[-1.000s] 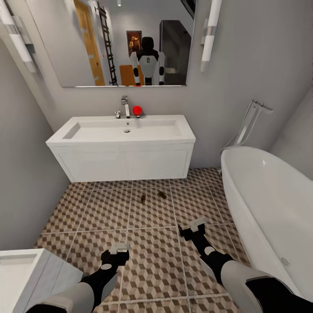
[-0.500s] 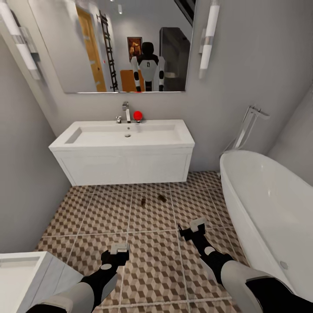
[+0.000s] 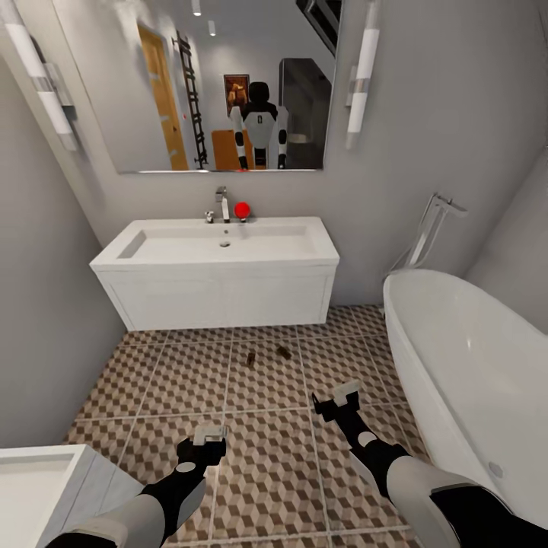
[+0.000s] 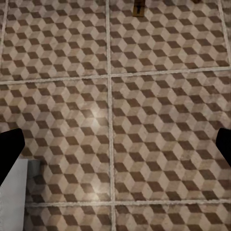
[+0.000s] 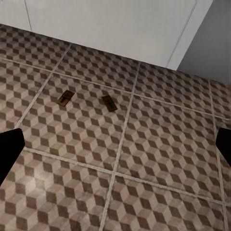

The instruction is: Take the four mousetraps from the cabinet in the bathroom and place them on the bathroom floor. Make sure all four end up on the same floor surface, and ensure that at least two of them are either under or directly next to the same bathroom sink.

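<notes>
Head view is showing the bathroom from above the arms; two mousetraps, one and another, are lying just beside each other on the bathroom floor, directly in front of the white wall-hung sink and near its boxy front; a chrome tap and a small red ball are sitting at the basin's back edge; the white oval bathtub is filling the side by the right arm, and a corner of a small white unit is showing by the left arm. Right wrist view is looking at the same pair, the first trap and the second, flat on the cube-patterned tiles; left wrist view is catching one trap at its edge. Left gripper and right gripper are both hanging low over the tiles with fingers spread apart, holding nothing. Judging by this, half the job is looking done: two traps are resting by the sink, two are likely waiting in the cabinet; the next move is calling for turning the base away from the sink and driving back to that chest, arms tucked clear of the tub and the white unit.
</notes>
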You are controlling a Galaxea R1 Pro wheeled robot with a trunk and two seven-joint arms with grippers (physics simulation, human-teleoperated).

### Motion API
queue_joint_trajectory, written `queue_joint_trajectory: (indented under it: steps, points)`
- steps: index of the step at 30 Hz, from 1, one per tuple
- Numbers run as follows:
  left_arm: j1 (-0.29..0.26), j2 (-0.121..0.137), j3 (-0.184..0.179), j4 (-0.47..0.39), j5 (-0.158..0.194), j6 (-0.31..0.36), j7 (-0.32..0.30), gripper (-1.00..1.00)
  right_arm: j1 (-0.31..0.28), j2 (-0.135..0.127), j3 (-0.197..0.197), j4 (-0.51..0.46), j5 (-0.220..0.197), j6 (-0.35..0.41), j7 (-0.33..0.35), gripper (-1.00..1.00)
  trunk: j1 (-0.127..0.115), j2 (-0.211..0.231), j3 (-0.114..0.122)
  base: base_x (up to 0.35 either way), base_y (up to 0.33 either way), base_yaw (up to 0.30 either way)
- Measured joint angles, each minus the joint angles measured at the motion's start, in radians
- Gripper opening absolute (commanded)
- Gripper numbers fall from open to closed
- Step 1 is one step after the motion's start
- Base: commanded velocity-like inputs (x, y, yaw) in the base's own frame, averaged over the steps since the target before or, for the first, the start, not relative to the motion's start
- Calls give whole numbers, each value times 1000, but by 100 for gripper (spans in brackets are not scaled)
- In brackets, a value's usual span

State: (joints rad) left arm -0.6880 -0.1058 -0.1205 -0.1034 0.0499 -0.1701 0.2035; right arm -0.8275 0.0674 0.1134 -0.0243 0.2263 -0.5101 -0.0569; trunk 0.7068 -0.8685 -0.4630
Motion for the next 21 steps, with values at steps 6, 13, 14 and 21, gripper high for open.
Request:
queue_joint_trajectory:
  steps: [6,13,14,21]
  points:
    - [0,0,0,1,0,0,0,100,0,0,0,0,0,0,0,100,-23,42,26,0,0,0]
    - [0,-1,0,1,0,0,0,100,0,0,0,0,0,0,0,100,-50,91,57,0,0,0]
    - [0,-1,0,1,0,0,0,100,0,0,0,0,0,0,0,100,-54,98,61,0,0,0]
    - [0,-2,0,2,0,0,0,100,0,0,0,0,0,0,0,100,-81,147,91,0,0,0]
